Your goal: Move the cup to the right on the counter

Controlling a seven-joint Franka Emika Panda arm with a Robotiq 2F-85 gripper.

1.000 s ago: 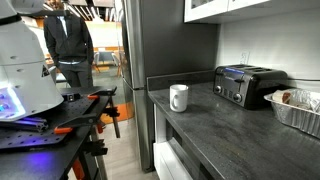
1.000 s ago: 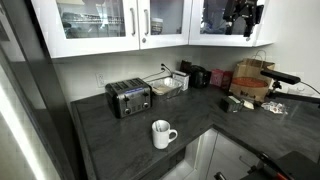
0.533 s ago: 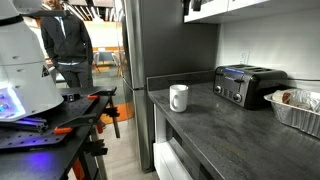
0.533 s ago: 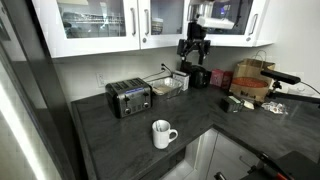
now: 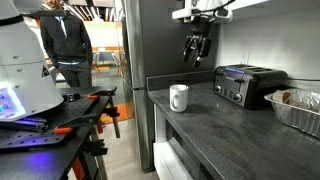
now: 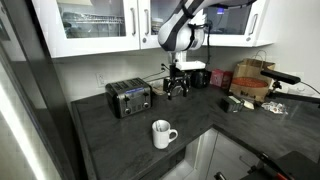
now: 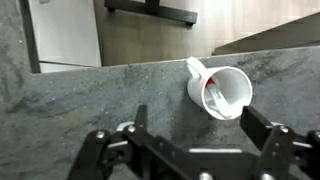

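Cup (image 5: 179, 97) (image 6: 161, 133) (image 7: 222, 92): white, upright on the counter, close to the front edge and the end by the tall dark panel; well apart from the toaster; handle toward the upper left in the wrist view, mouth open to the camera.

Counter (image 5: 220, 125) (image 6: 115, 140) (image 7: 80, 100): dark grey, stone-look, matte; bare around the cup.

Gripper (image 5: 194, 52) (image 6: 178, 88) (image 7: 193, 115): in the air above the counter, pointing down, clear of the cup; fingers higher than the toaster top in exterior view 1, about level with it in exterior view 2; in both views below the white wall cabinets.

Jaws: spread wide, nothing between them; in the wrist view one finger (image 7: 140, 118) left of the cup, the other at its right, both above the surface and not touching.

Toaster (image 5: 248, 84) (image 6: 128, 98): black and silver, at the back of the counter near the wall.

Foil tray (image 5: 295, 108): on the counter just beside the toaster, on the side away from the cup.

Workbench (image 5: 50, 130): black, with orange tools, across the aisle from the counter.

Person (image 5: 68, 40): standing in the background, dark jacket.
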